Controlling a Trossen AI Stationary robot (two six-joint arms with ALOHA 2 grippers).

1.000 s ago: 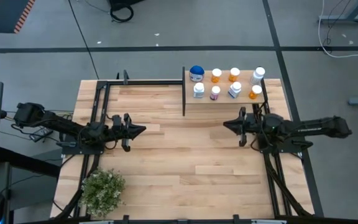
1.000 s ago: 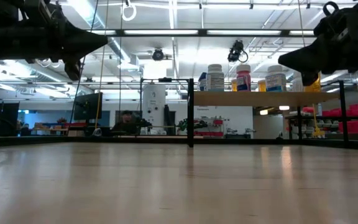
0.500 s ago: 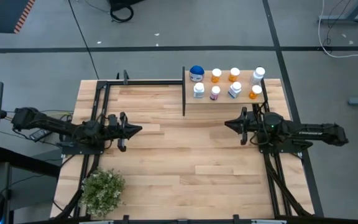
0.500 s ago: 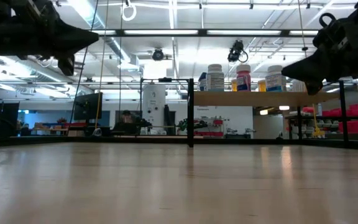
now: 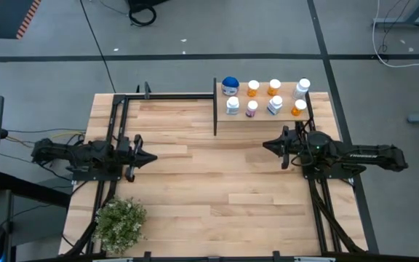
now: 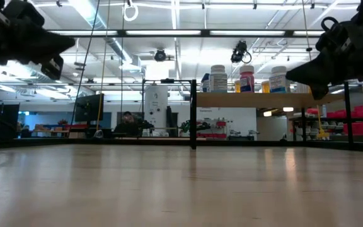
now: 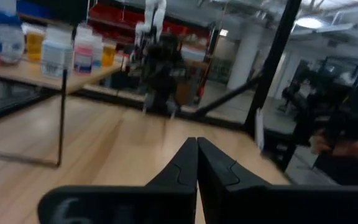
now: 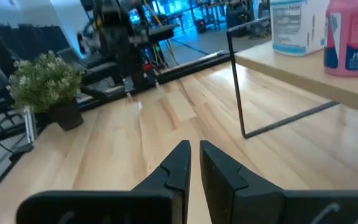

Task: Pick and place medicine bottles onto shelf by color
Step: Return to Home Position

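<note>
The shelf (image 5: 264,116), a light-wood panel on a black frame, stands at the table's far right. On it are several medicine bottles: a wide blue one (image 5: 230,85), orange ones with white caps (image 5: 253,88), white ones (image 5: 232,105) and a pinkish one (image 5: 252,108). My left gripper (image 5: 153,158) hovers level over the table's left side, shut and empty, its fingers together in the left wrist view (image 7: 197,146). My right gripper (image 5: 265,146) hovers level just near of the shelf. It is shut but for a thin slit (image 8: 194,149) and holds nothing.
A green potted plant (image 5: 120,222) stands at the near left corner. Black frame bars (image 5: 166,95) run along the far and left edges, and a black upright (image 5: 214,108) bounds the shelf's left side. Bare plank tabletop (image 5: 217,175) lies between the two grippers.
My left gripper has drawn back toward the table's left edge, staying level and shut.
</note>
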